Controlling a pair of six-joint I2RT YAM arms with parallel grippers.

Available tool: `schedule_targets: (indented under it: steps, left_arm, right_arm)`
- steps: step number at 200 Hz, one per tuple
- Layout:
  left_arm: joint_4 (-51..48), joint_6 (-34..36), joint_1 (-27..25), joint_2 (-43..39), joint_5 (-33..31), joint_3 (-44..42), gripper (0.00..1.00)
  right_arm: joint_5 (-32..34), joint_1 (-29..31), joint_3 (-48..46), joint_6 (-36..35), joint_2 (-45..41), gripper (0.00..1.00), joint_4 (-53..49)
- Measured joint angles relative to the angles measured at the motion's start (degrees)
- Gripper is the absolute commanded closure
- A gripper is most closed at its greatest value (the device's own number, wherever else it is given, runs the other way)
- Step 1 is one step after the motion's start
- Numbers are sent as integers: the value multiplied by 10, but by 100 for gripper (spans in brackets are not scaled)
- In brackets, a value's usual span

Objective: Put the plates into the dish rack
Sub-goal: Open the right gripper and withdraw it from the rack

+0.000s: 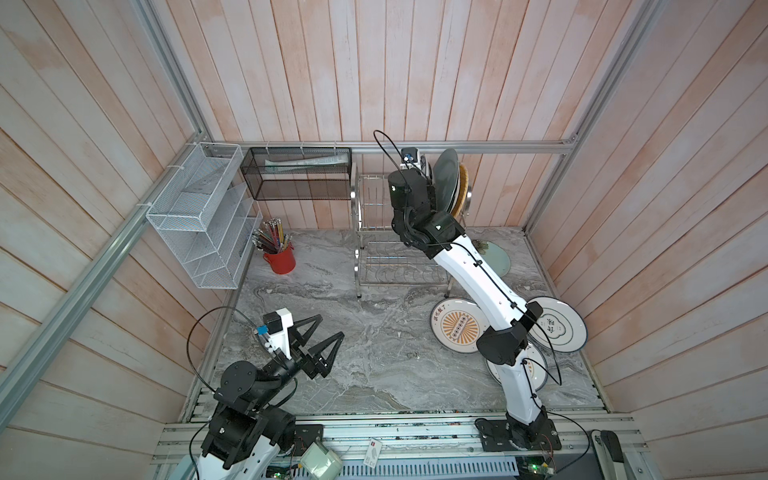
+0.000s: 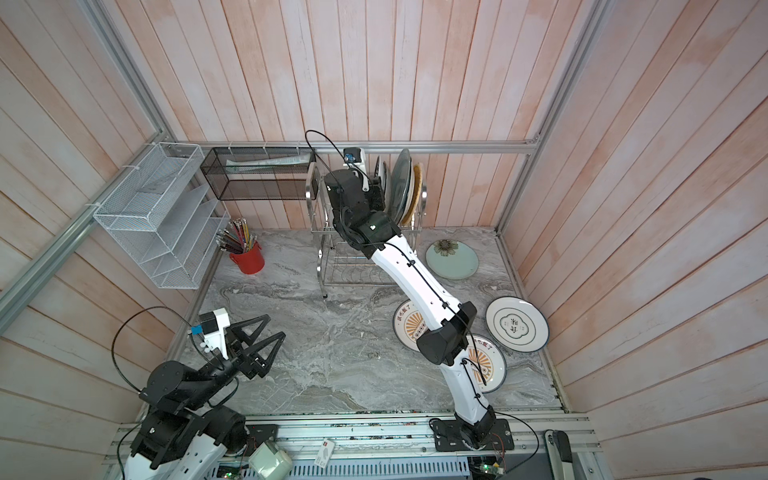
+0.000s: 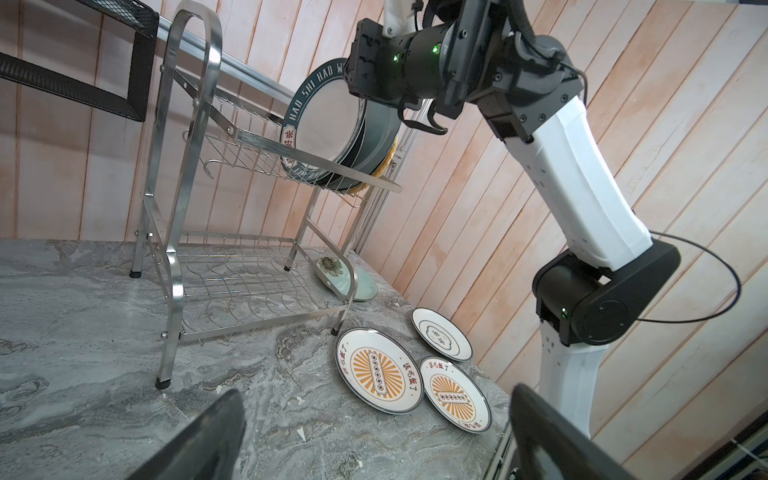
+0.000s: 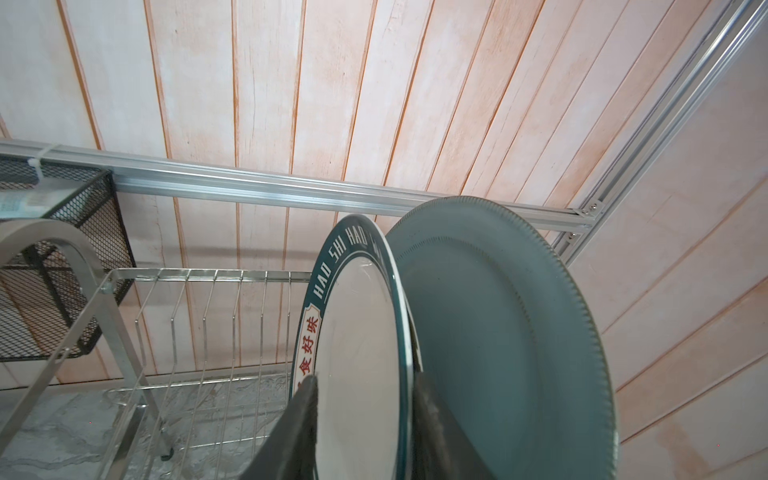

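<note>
The right gripper [image 4: 365,380] has its jaws a little apart, one on each side of the green-lettered plate [image 4: 357,324], which stands on edge in the upper tier of the dish rack [image 3: 291,154], at 12 o'clock of the table [image 1: 374,353]. The left gripper [image 1: 329,326] hovers wide open at 8 o'clock.

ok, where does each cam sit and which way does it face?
Both top views: overhead, looking down on table and dish rack; left arm, right arm visible.
Left wrist: low over table, facing the rack and loose plates; left tool, right arm visible.
Right wrist: at the rack's upper tier, facing back wall; right tool straddles the green-lettered plate.
Shared: both wrist views show that plate and the grey-teal plate.
</note>
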Motion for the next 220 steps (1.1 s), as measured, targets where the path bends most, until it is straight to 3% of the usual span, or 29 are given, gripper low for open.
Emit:
schedule_targets:
  steps: [48, 82, 143, 197, 220]
  left_arm:
    - [0, -4, 0, 0, 0, 0, 0]
    - [0, -4, 0, 0, 0, 0, 0]
    - [0, -4, 0, 0, 0, 0, 0]
    - [0, -4, 0, 0, 0, 0, 0]
    - [0, -5, 0, 0, 2, 0, 0]
  right_arm:
    - [-50, 0, 0, 21, -42, 50, -32]
    - [-103, 0, -22, 43, -96, 36, -52]
    - [-189, -12, -276, 76, -329, 17, -18]
    - [-297, -179, -576, 180, -576, 11, 44]
    - [-374, -288, -701, 236, -648, 11, 78]
